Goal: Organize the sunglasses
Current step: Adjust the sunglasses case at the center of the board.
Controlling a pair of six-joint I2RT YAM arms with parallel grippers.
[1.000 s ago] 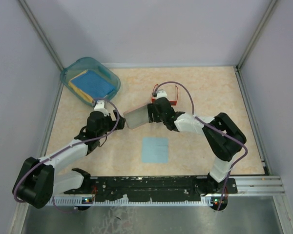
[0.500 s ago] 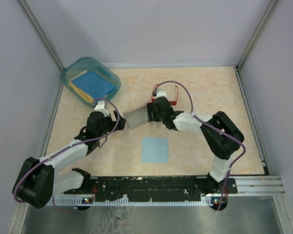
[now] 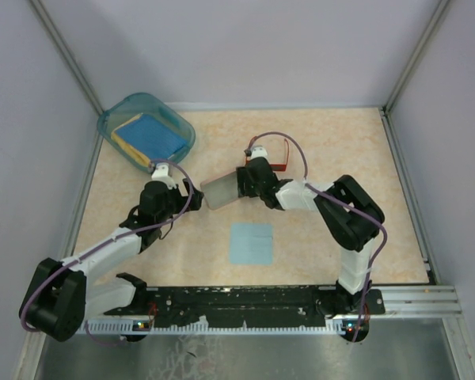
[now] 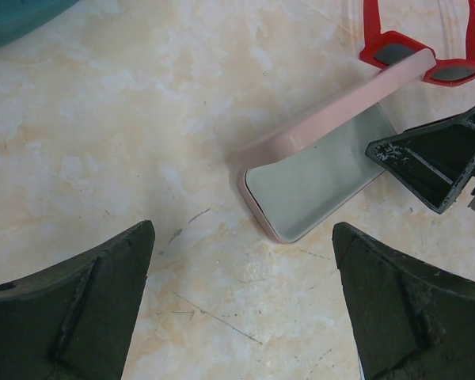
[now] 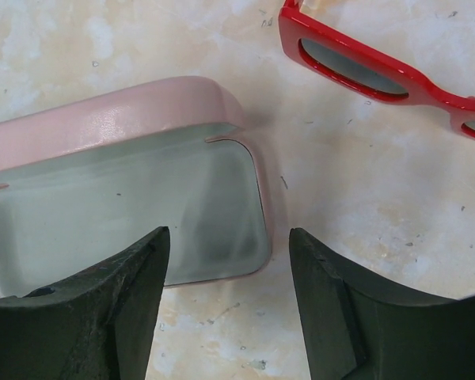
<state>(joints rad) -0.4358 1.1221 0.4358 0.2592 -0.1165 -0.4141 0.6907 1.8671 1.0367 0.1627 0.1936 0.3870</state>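
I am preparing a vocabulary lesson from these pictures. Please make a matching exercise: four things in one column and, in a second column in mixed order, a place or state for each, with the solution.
Things
1. sunglasses
2. pink case
3. light blue cloth
4. teal container

Places or states
A. in the far left corner of the table
B. lying open, with nothing inside
C. lying flat, closest to the near edge
D. temple arms unfolded, just beyond the pink case

Pairs: 1-D, 2-B, 3-C, 4-A
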